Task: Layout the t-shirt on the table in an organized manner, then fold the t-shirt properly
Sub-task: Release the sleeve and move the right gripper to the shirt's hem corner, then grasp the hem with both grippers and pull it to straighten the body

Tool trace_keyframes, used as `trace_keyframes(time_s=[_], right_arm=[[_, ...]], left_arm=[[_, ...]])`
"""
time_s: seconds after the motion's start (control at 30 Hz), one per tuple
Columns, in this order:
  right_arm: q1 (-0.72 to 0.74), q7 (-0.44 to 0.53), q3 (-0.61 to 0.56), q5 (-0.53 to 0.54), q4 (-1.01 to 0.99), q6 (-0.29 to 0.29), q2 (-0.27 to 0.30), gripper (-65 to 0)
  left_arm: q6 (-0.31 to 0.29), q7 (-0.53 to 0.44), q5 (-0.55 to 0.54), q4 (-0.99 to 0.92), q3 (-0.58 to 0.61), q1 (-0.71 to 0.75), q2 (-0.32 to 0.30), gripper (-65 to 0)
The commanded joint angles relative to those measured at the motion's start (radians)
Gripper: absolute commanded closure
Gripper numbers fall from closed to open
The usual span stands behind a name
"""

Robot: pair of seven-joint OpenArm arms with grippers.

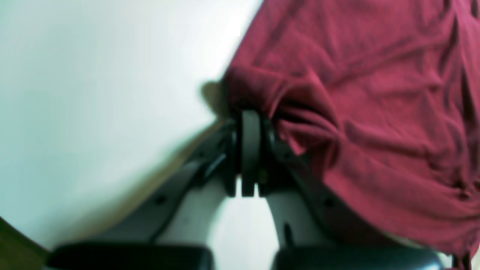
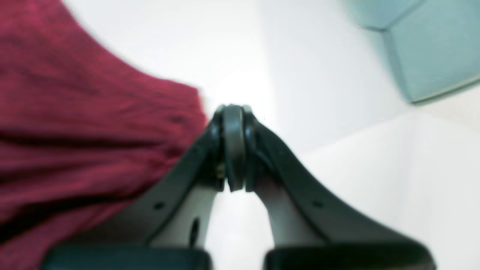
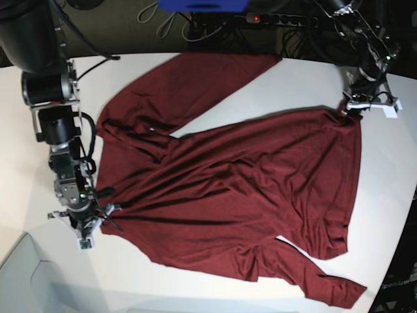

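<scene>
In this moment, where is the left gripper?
In the base view, the left gripper is at the upper right, at the upper right corner of the dark red shirt's body.

Shirt [image 3: 228,189]: plain dark red, no print. Table [image 3: 39,280]: plain white. Both grippers, left [image 1: 250,116] and right [image 2: 233,108]: black fingers, grey lower down. Blue bit [image 3: 203,5] at base view's top edge. Pale teal panel [image 2: 431,56], right wrist view.

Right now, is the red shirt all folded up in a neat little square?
No, in the base view the shirt lies spread out and wrinkled, its sleeves sticking out.
</scene>
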Motion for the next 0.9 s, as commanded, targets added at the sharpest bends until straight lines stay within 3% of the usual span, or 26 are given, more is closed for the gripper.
trace_keyframes(time_s=[0.0,0.2,0.37,0.6,0.87], right_arm=[[0.034,0.021,0.003,-0.002,0.015,-0.004,-0.001,0.0],[0.032,0.021,0.003,-0.002,0.012,-0.004,-0.029,0.0],[0.032,0.021,0.003,-0.002,0.012,-0.002,-0.030,0.0],[0.032,0.023,0.003,-0.002,0.014,-0.002,-0.030,0.0],[0.017,0.023,0.003,-0.002,0.015,-0.002,-0.044,0.0]], left_arm=[[0.003,-0.010,-0.024,0.023,-0.001,-0.004,-0.010,-0.4],[0.007,-0.008,-0.038,0.023,-0.001,-0.002,-0.013,-1.5],[0.009,-0.010,-0.043,0.071,-0.001,0.041,-0.015,-10.6],[0.009,-0.010,-0.037,0.206,-0.001,0.087,-0.015,-5.2],[0.009,-0.008,-0.040,0.270,-0.001,0.093,-0.061,-5.1]])
